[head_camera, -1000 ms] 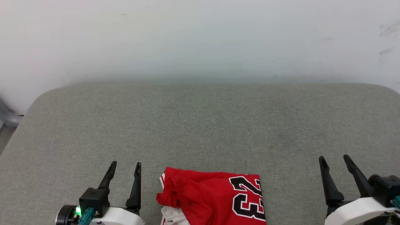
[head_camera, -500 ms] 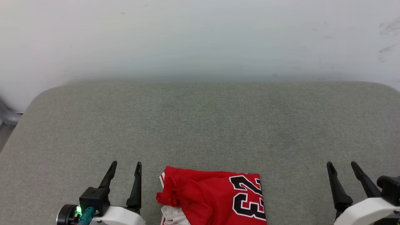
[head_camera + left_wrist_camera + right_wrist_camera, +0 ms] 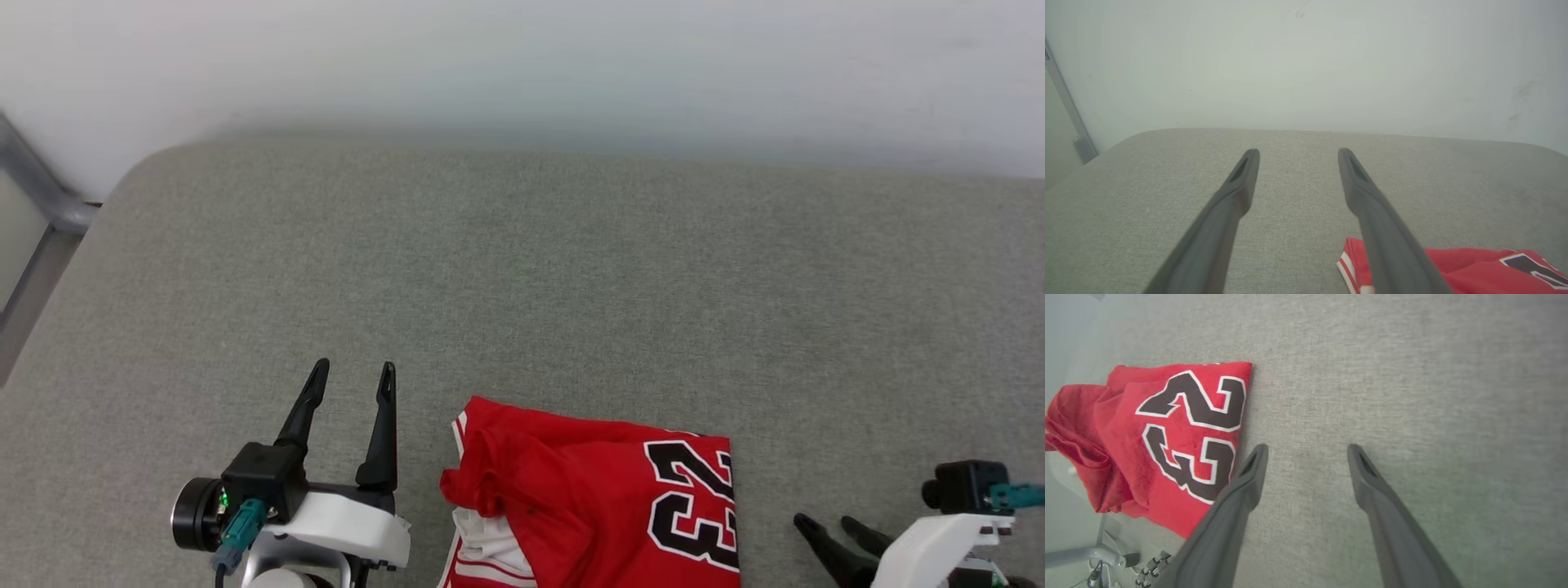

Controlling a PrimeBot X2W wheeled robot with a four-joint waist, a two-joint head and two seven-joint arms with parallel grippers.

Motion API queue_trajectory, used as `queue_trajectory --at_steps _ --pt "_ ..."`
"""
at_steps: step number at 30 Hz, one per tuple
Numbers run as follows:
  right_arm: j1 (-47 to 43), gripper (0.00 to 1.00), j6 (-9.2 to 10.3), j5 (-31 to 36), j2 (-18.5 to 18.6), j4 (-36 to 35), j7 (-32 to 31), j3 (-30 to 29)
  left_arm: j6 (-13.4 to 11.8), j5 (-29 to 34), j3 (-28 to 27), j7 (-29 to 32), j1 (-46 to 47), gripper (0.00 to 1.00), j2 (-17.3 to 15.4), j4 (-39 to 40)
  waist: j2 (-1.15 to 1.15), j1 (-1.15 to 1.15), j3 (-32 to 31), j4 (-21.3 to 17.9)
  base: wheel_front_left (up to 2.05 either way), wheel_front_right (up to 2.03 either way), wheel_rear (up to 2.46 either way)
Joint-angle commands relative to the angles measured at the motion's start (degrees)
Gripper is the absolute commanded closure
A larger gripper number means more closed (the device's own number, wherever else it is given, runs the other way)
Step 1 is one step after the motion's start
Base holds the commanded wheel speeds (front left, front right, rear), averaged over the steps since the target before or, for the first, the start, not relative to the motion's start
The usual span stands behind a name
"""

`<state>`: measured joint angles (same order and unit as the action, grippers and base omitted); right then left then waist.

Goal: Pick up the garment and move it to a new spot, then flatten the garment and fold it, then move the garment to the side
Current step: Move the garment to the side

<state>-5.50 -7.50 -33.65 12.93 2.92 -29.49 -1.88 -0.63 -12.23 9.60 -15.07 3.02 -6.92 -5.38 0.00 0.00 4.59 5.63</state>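
Observation:
The garment, a red jersey with black white-outlined "23", lies bunched at the near edge of the grey padded surface. Its white trim shows at its lower left. My left gripper stands open just left of the garment, fingers pointing away, nothing between them. In the left wrist view my left gripper is open over bare surface, with the garment at lower right. My right gripper is low at the right of the garment, open. In the right wrist view my right gripper is open, beside the garment.
A white wall rises behind the padded surface. A grey metal frame stands at the far left. Past the surface's near edge the right wrist view shows a metal leg and cables on the floor.
The head camera has tilted, so the whole picture shifted. My right gripper has dropped low and turned toward the garment. The left gripper and garment keep their places; both grippers stay open.

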Motion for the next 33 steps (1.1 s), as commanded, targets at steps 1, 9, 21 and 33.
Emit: queue_trajectory --at_steps 1,9,21,33 --pt "1.4 0.0 0.02 -1.8 0.8 0.6 -1.0 1.4 0.2 0.5 0.0 -0.1 1.3 0.0 0.3 0.3 0.0 0.0 2.0 1.7 0.0 0.0 0.0" --pt "5.9 0.0 0.02 -10.5 -0.2 4.4 -4.0 9.0 1.6 1.4 -0.5 -0.1 3.9 0.0 1.9 0.2 0.0 0.0 6.2 4.8 0.0 0.0 0.0" --pt "7.3 1.0 0.08 -16.0 0.2 9.1 -9.3 13.1 2.7 2.5 -1.9 -0.1 4.7 0.0 3.2 -0.5 0.0 0.0 7.6 6.3 0.0 0.0 0.0" --pt "9.5 1.0 0.04 -11.1 4.8 4.5 -6.6 13.2 3.5 4.7 -3.5 -0.1 1.7 0.0 2.9 -0.3 0.0 0.0 2.1 1.2 0.0 0.0 0.0"
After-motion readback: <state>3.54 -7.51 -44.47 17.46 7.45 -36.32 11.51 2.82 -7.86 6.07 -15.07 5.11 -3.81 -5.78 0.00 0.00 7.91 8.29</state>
